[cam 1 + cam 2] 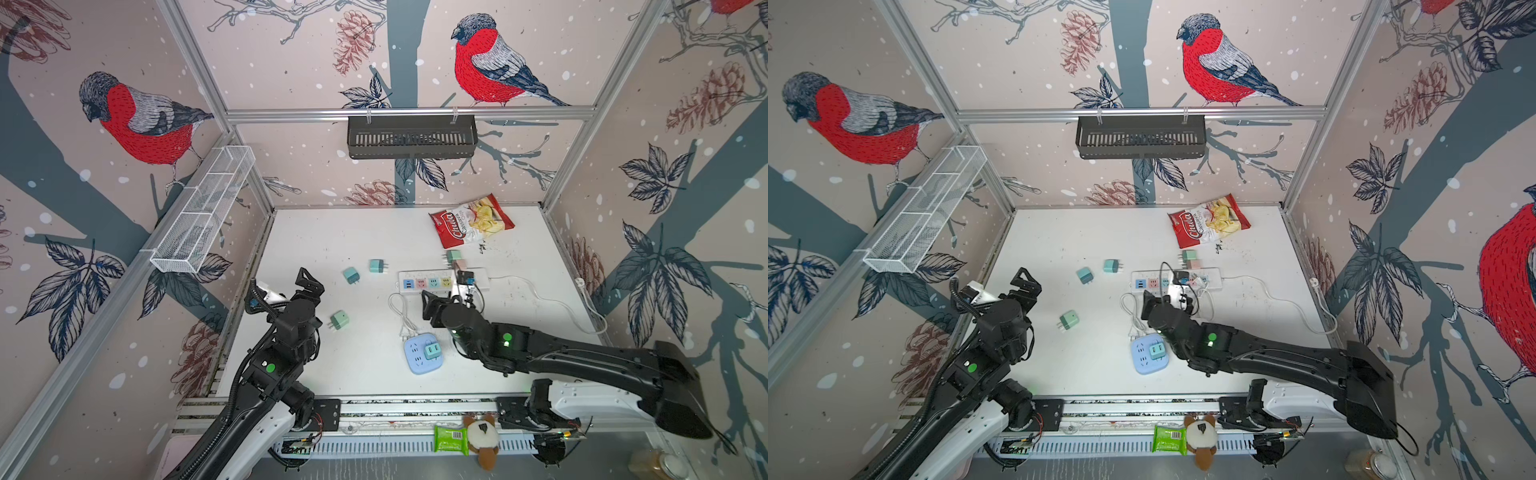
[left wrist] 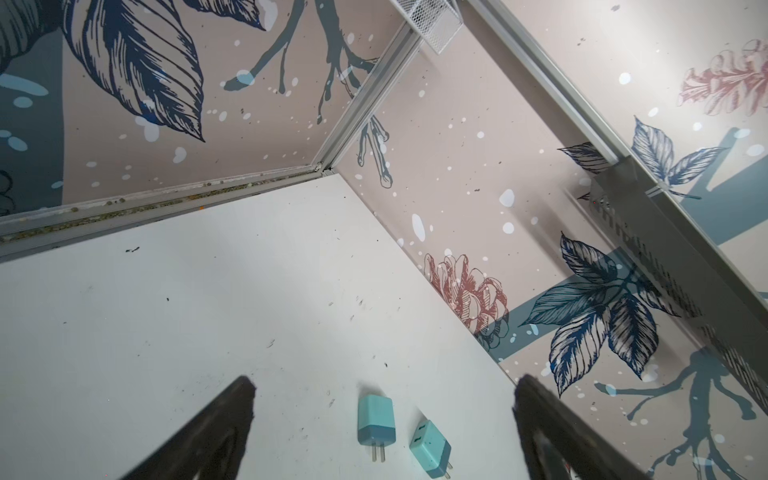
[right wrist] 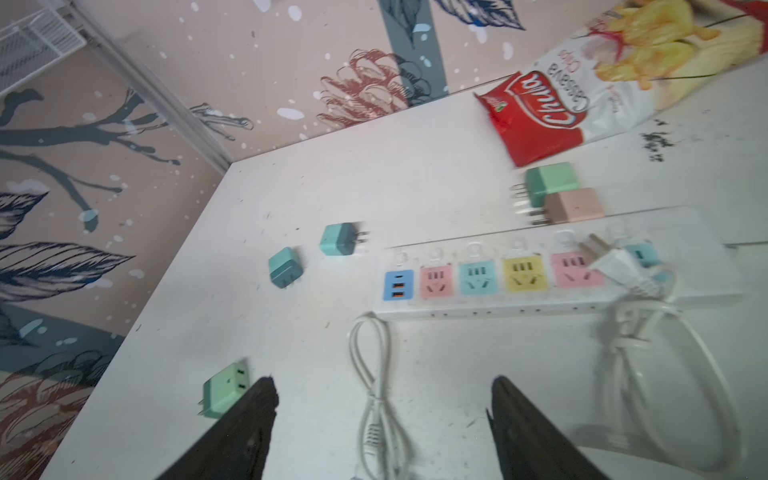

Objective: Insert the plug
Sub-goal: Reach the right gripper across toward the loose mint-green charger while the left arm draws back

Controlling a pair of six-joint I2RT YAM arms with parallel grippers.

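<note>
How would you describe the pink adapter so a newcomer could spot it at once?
Find the red chip bag at the far edge of the white table, then the long white power strip in front of it. Between them lies a green adapter beside the pink adapter, which is nearer the strip and the only pink one; all others are green or teal.

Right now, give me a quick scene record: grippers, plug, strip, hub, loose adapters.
left gripper: open, empty
right gripper: open, empty, over the white cable
white plug: lying on top of the power strip, prongs exposed, not inserted
blue socket hub: plugged adapter seated in it
loose, mid-table: teal adapter, second teal adapter, green adapter
loose, behind strip: mint adapter and pink adapter, side by side
chip bag: far end of table
</note>
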